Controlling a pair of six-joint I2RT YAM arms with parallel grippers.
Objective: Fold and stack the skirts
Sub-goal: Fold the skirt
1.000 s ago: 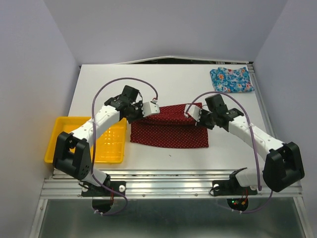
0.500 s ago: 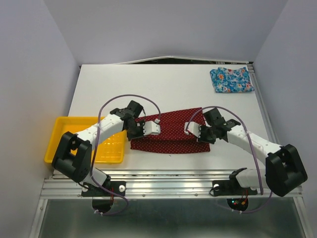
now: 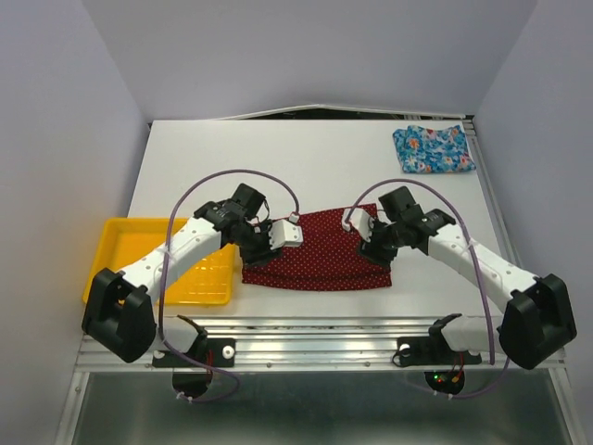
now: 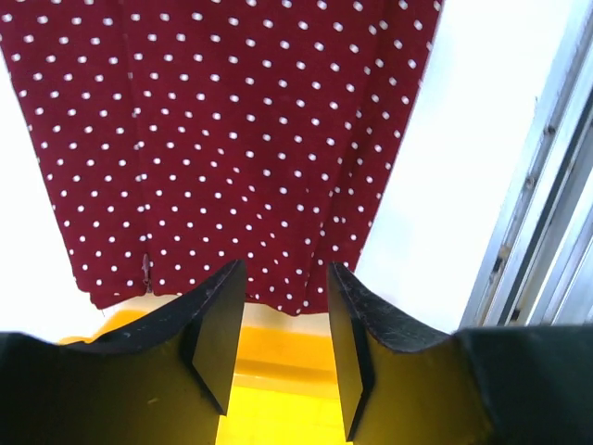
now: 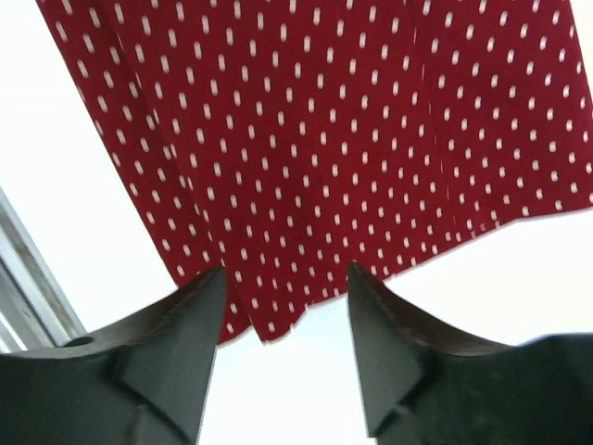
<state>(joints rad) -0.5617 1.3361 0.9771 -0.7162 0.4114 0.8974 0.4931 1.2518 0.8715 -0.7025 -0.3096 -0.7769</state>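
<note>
Seen from above, a yellow plastic tray [image 3: 130, 271] sits at the white table's [image 3: 306, 158] left edge. The left gripper [image 3: 263, 243] and right gripper [image 3: 372, 243] flank a soft, folded dark red skirt [image 3: 320, 252] with white dots. A folded blue floral skirt [image 3: 433, 149] lies in the far right corner. Only the wrist views show both pairs of fingers apart and empty.

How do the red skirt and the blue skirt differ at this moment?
The red skirt spreads wide mid-table; the blue skirt is a smaller bundle at the far right corner. The red skirt has white dots, the blue skirt a floral print. The open left gripper and right gripper flank the red skirt; neither is near the blue skirt. Both lie on the table.
</note>
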